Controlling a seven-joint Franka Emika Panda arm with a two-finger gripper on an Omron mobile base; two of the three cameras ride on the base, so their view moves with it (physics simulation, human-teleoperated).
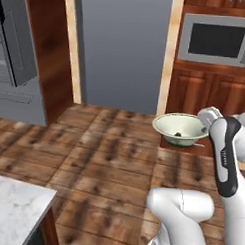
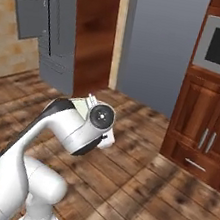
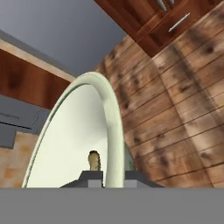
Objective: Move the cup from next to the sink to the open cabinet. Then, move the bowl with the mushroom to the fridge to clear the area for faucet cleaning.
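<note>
Floor: brown wood planks (image 1: 103,154) run across the whole room, under the arm and out to the far walls.
Far wall: a flat grey panel (image 1: 124,49) stands between pale trim strips, with dark wood to either side.
Fridge: grey, at the far left (image 1: 14,50); in the right base view its door (image 2: 33,3) hangs open with bins showing.
Microwave: grey with a dark window, set in the wood cabinets at the far right (image 1: 217,40).
Cabinets: dark brown doors and a drawer with metal handles below the microwave (image 2: 203,140).
Counter: a white marble corner at the near left (image 1: 14,211).
Left base view alone: shows the bowl (image 1: 180,129) whole, cream-white with a pale green inside, held up above the floor just left of the arm's wrist, with the mushroom (image 1: 178,133) a small dark lump at its bottom.
Right base view alone: the wrist hides nearly all of the bowl; just a pale sliver (image 2: 82,108) peeks out behind it. This view gives the open fridge door and the cabinet handles.
Hand view alone: shows the bowl rim (image 3: 113,131) edge-on, arching up from between the fingertips, and the mushroom (image 3: 93,160) just inside the rim.
Arm: white, rising from the near side, elbow bent, forearm (image 2: 59,124) reaching forward with the wrist turned sideways toward the bowl.
Gripper: (image 3: 107,177) pressed together on the bowl's rim, one finger (image 3: 92,177) inside the wall and the other outside, pinching it.
Bowl's place: in the air in mid-room, carried by the gripper, well apart from the fridge.
</note>
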